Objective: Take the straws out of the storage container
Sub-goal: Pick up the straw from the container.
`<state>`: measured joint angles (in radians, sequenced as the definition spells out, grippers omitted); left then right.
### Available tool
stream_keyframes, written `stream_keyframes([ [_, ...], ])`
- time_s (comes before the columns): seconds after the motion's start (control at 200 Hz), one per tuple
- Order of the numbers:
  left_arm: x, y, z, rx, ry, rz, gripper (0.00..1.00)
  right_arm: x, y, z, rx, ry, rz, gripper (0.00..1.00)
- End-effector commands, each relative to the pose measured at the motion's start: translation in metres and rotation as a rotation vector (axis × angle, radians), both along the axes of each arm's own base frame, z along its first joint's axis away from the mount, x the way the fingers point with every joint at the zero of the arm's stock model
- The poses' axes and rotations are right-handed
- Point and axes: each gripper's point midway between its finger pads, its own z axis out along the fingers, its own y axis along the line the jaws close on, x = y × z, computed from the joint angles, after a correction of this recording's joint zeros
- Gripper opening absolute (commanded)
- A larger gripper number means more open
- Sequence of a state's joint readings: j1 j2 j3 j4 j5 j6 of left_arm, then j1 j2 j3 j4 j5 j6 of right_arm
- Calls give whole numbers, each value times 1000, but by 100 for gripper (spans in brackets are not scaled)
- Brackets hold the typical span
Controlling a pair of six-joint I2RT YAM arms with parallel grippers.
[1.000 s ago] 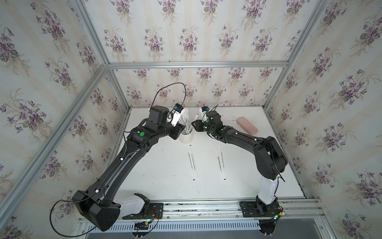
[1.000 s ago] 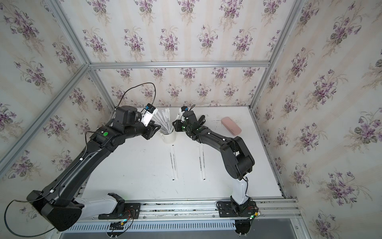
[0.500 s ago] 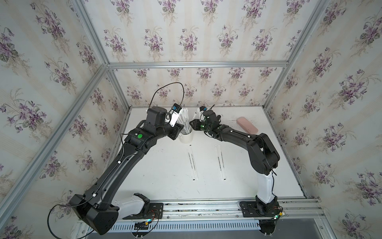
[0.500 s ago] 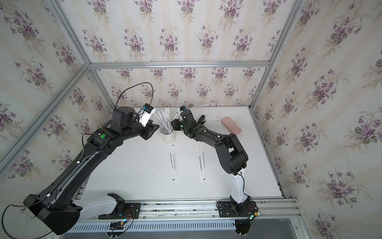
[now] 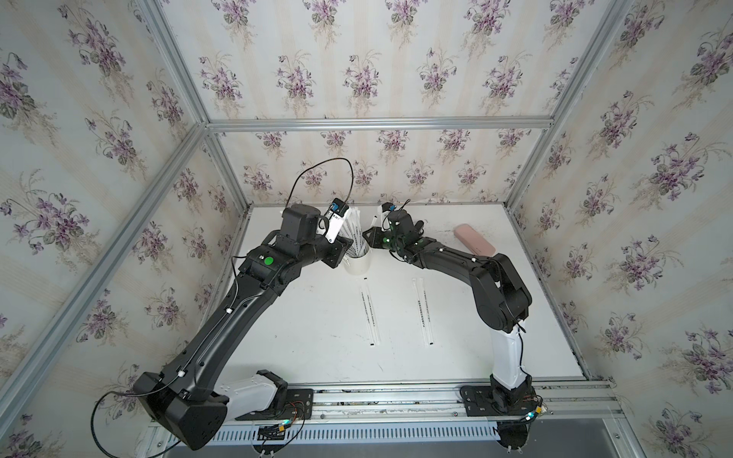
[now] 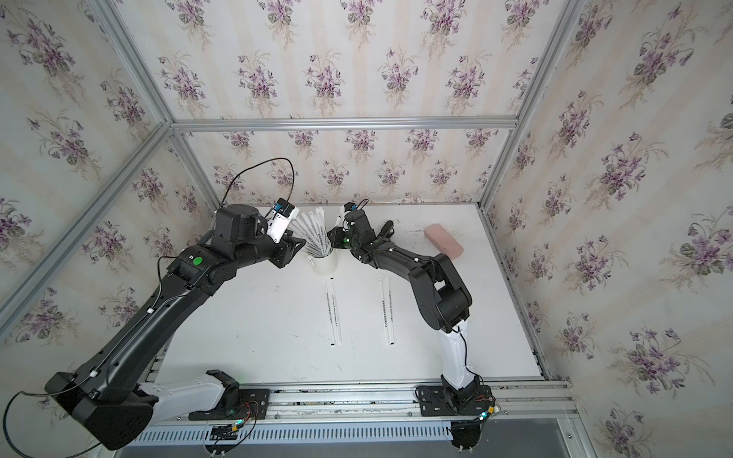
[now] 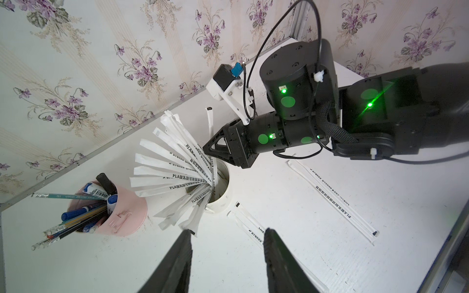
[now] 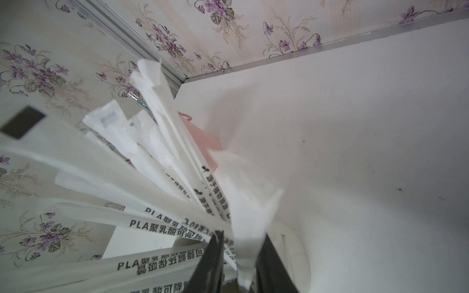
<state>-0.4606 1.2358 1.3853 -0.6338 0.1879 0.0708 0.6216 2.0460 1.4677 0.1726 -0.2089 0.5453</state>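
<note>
- In both top views, the storage container [image 6: 326, 265] is being flanked by the left gripper [image 6: 296, 246] and the right gripper [image 6: 332, 237], with the straws [image 6: 315, 234] fanning between.
- In the left wrist view, the left jaws are being held released and empty, the container just ahead.
- In the right wrist view, one straw [image 8: 243, 243] is being bracketed by the right jaws; clamping cannot be told. Firm closing, then a straight lift, is being called for.

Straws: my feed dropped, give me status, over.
Left gripper open, empty. Right gripper straddles one straw, grip unconfirmed. Straws mostly in storage container, four straws on table. Pen cup beside, not blocking.
</note>
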Motion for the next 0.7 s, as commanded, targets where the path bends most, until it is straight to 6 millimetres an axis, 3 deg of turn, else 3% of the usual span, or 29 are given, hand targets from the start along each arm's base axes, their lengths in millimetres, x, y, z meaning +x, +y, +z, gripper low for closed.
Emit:
stream_keyframes([
  [0.0, 1, -1, 6, -8, -27, -3, 47, -2, -6, 11, -12, -31, -11, 19],
  [0.265, 0, 4, 10, -1, -42, 10, 47, -14, -24, 36, -32, -97, -33, 9],
  [0.694, -1, 8, 12, 10, -63, 25, 47, -26, -31, 83, -37, -196, -13, 0],
])
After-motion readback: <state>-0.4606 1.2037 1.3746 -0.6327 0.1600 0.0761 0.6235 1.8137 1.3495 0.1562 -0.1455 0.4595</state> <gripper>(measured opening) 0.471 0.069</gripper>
